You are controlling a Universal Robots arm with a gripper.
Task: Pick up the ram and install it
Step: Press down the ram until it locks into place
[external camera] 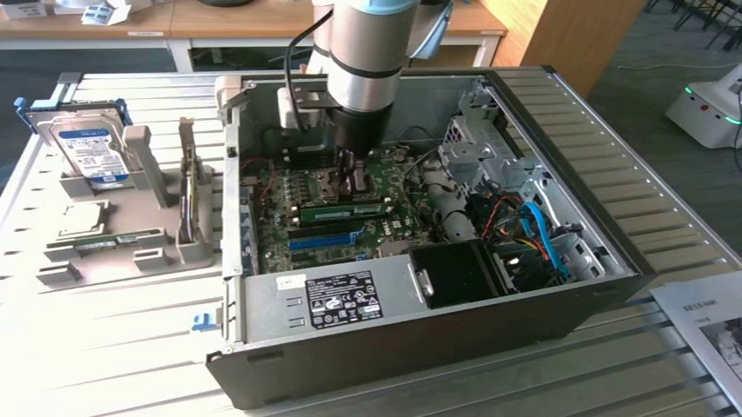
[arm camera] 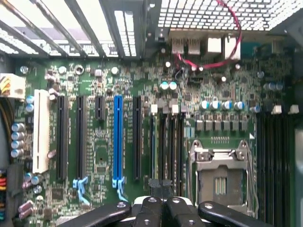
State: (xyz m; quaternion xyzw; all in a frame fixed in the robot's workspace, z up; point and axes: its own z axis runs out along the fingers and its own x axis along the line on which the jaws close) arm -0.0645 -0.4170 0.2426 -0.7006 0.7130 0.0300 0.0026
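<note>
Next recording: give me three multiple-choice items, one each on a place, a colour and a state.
1. Where is the silver hard drive with the blue label?
A. In the grey plastic holder, on the exterior view's left of the open black computer case
B. Inside the case
C. On a printed sheet

2. What colour is the bright long slot strip on the green motherboard?
A. Red
B. Blue
C. Yellow

3. How is the tool?
A. Wide open, outside the case
B. Shut, over the motherboard
C. Clamped on the hard drive

Answers: 1 A, the drive stands upright in the holder; 2 B, one strip is blue among black ones; 3 B, its fingers meet above the board.
</note>
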